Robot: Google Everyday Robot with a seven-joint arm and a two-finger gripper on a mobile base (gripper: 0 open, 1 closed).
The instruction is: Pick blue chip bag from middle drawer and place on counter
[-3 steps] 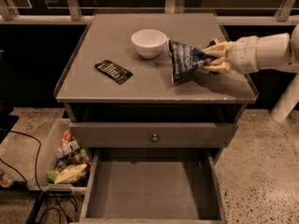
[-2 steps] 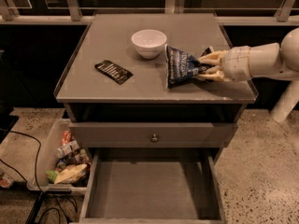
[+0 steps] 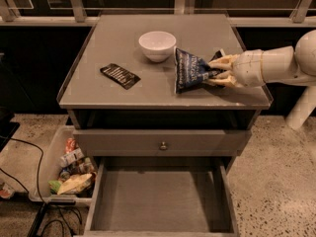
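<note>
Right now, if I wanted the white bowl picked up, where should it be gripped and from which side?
Probably the rim on its left, from above: the bowl stands upright with an open mouth, and the chip bag crowds its right, the gripper opening around the bag's far end.

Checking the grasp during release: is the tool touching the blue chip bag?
Touching. The camera view shows the tool, above the right side of the counter, opening its fingers around the right end of the blue chip bag.
</note>
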